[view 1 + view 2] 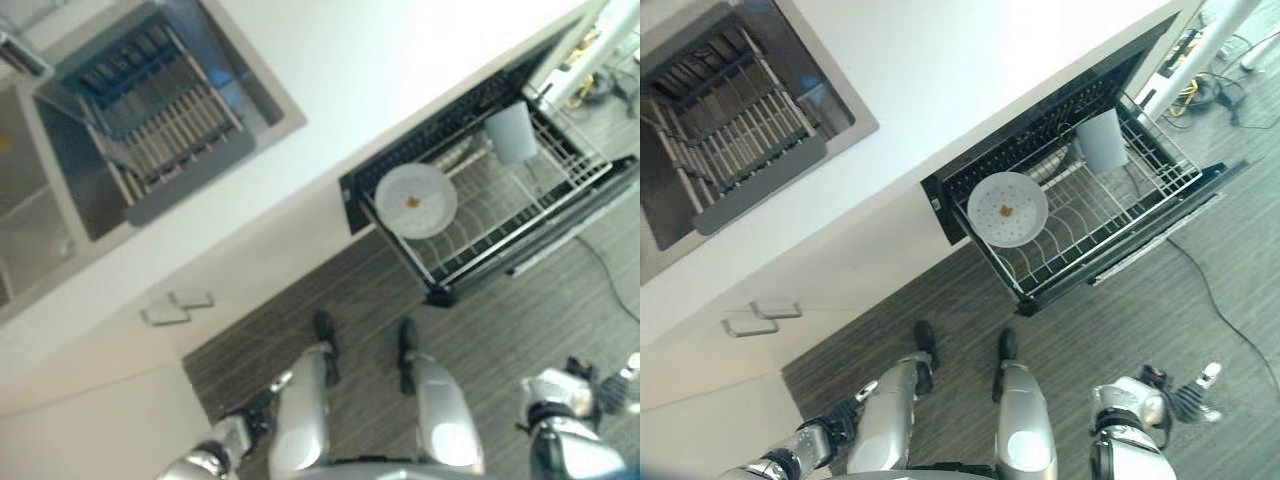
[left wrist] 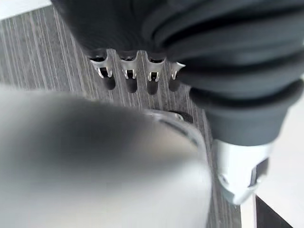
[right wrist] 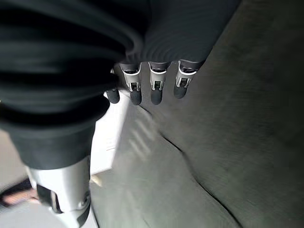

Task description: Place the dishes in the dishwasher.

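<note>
Currently, the dishwasher rack (image 1: 1110, 215) stands pulled out at the upper right of the frame, below the white counter (image 1: 960, 80). A round white plate (image 1: 1007, 209) and a grey cup (image 1: 1102, 141) sit in it. The left hand (image 2: 137, 78) and right hand (image 3: 152, 85) hang low, fingers straight, holding nothing.

Two head eyes looking steeply down, sharing dishwasher rack (image 1: 1090, 215) and sink (image 1: 140, 110), wrist cameras close along own fingers, floorward
</note>
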Tool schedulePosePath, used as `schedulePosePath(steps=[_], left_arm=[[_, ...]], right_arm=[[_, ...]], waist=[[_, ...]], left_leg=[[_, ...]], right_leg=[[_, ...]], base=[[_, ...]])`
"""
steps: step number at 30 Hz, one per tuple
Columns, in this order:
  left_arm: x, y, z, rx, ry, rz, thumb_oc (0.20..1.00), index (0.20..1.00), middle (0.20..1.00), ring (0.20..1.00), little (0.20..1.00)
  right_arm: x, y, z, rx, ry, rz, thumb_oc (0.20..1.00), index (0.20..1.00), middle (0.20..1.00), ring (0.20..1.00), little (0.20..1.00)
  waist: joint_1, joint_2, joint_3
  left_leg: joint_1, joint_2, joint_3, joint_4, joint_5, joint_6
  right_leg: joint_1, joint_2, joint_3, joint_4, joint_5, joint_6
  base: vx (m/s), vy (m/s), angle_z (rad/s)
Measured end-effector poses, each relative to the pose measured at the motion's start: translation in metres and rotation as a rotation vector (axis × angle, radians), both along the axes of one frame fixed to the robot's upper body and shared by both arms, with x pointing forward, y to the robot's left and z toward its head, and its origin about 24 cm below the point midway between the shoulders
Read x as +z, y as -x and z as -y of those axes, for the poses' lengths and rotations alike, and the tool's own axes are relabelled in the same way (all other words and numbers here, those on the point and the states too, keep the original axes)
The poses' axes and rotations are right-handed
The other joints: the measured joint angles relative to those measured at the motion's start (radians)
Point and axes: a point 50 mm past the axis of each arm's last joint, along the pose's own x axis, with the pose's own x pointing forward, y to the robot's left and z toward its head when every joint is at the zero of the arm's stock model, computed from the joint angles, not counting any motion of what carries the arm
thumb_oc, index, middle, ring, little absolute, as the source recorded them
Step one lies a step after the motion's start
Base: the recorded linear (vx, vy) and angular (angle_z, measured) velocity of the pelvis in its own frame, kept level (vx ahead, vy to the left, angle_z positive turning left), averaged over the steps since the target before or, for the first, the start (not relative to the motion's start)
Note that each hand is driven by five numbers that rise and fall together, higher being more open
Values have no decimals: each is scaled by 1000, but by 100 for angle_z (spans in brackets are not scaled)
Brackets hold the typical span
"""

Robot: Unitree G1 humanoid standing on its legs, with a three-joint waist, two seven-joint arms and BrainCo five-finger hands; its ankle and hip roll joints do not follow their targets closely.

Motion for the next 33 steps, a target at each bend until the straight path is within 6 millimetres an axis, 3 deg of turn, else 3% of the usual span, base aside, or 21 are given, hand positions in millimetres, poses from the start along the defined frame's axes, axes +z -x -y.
schedulePosePath(steps=[2, 5, 7, 9, 10, 12, 17, 25, 33], left_arm=[[4, -10, -1, -44, -18, 1, 1000, 1000, 1000, 1000, 1000], [9, -23, 0, -57, -18, 20, 1000, 1000, 1000, 1000, 1000], [14, -33, -1, -60, -17, 50, 1000, 1000, 1000, 1000, 1000], [16, -36, -4, -56, -17, 62, 1000, 1000, 1000, 1000, 1000], [16, -36, -4, -56, -17, 62, 1000, 1000, 1000, 1000, 1000], [18, -38, -8, -62, -12, 73, 1000, 1000, 1000, 1000, 1000], [20, -39, -10, -69, 0, 84, 1000, 1000, 1000, 1000, 1000], [25, -41, -26, -42, 22, 118, 1000, 1000, 1000, 1000, 1000], [30, -36, -50, 56, 12, 152, 1000, 1000, 1000, 1000, 1000]], right_arm=[[59, -49, 7, 83, 99, 144, 1000, 1000, 1000, 1000, 1000], [79, -60, 19, 131, 129, 120, 1000, 1000, 1000, 1000, 1000], [109, -78, 20, 275, 271, 98, 1000, 1000, 1000, 1000, 1000], [136, -89, 24, 404, 450, -10, 1000, 1000, 1000, 1000, 1000], [136, -89, 24, 404, 450, -10, 1000, 1000, 1000, 1000, 1000], [152, -99, 18, 533, 643, -141, 1000, 1000, 1000, 1000, 1000], [178, -115, 1, 631, 796, -177, 1000, 1000, 1000, 1000, 1000], [201, -115, 14, 726, 1070, -453, 1000, 1000, 1000, 1000, 1000], [240, -119, 20, 725, 1164, -502, 1000, 1000, 1000, 1000, 1000]], waist=[[50, 17, 0], [75, 19, 16], [73, 34, 50], [72, 31, 73], [72, 31, 73], [75, 19, 80], [80, 2, 92], [87, -16, 101], [103, -69, 111]], left_leg=[[-29, -10, -23, -12, 4, -1], [-53, -28, -50, -13, 17, -2], [-71, -41, -56, -15, 33, 6], [-98, -43, -56, -13, 38, 6], [-98, -43, -56, -13, 38, 6], [-102, -43, -56, -13, 43, 7], [-101, -41, -58, -14, 56, 13], [-83, -52, -56, -53, 58, 11], [-155, -60, -89, -85, 81, -1]], right_leg=[[-28, -6, -21, 12, -2, 1], [-52, -20, -39, 35, -8, -2], [-74, -32, -44, 53, -5, 3], [-103, -37, -43, 66, -5, 3], [-103, -37, -43, 66, -5, 3], [-110, -38, -43, 67, -4, -7], [-106, -35, -47, 64, 7, 7], [-88, -40, -47, 31, 15, 9], [-166, -46, -79, 55, 2, 17]], base=[[-52, -51, 31], [-57, -13, 20], [-86, 12, 6], [-22, 31, 7], [-15, 19, 4], [-9, 35, 3], [5, 11, 0], [90, -15, 0], [125, -78, 10]])
